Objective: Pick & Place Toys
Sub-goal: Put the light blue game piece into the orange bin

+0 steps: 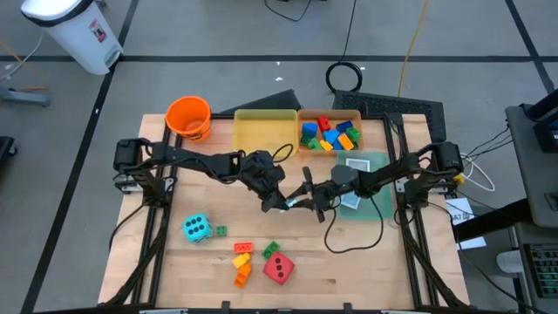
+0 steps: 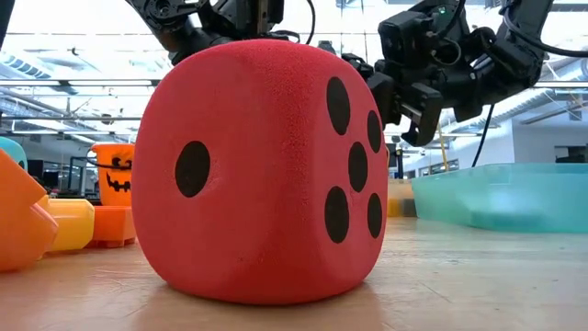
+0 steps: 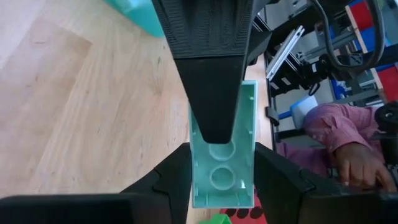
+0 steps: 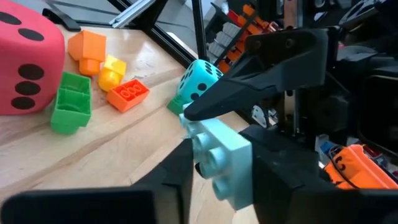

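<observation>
My two grippers meet above the middle of the table, left gripper (image 1: 283,202) and right gripper (image 1: 307,197), both shut on one pale teal brick (image 1: 294,203). The left wrist view shows the brick's hollow underside (image 3: 222,171). The right wrist view shows its studded face (image 4: 217,163). On the table near the front lie a cyan die (image 1: 197,228), a red die (image 1: 278,268), a small green brick (image 1: 221,230), another green brick (image 1: 269,250) and orange and yellow bricks (image 1: 242,262). White cards (image 1: 356,164) lie in the teal tray (image 1: 377,209). My left gripper pinches the brick's two long sides (image 3: 196,180) between its two fingers, which lie across the brick. The brick is lifted clear of the table. My right gripper pinches the same brick on its studded top (image 4: 205,163) and its hollow underside (image 3: 217,149). One finger (image 3: 211,81) lies along the underside. It comes from the table's right side, facing my left gripper.
An orange bucket (image 1: 188,117), a yellow tray (image 1: 263,131) and an orange tray (image 1: 301,122) holding several bricks stand along the far edge. The red die (image 2: 266,170) fills the low view. A person's hand and pink sleeve (image 3: 348,155) show beyond the table.
</observation>
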Robot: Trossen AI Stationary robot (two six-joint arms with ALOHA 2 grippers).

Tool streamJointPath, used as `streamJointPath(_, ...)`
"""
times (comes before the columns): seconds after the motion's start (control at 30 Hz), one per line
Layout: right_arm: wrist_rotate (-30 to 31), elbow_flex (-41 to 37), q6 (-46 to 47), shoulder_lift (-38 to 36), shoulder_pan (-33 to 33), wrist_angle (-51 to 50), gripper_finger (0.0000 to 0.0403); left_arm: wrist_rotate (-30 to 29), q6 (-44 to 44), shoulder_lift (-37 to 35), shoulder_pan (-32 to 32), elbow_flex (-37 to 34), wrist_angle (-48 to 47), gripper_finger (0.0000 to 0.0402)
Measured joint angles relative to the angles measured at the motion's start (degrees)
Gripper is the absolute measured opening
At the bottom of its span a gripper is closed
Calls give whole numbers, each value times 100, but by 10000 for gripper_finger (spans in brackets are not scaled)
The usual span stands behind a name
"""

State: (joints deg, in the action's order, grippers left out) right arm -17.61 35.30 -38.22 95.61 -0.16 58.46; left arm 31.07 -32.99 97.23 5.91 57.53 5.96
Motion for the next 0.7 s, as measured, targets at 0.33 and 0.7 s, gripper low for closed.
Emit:
streamJointPath(0.33,-64,-8,-47,-162,11,-476,14,-97,426,-2,29,-3,88,165)
streamJointPath(0.7,177,-14,839,-1441,-600,-2665,10,-988,294,-394,683,3,190,208)
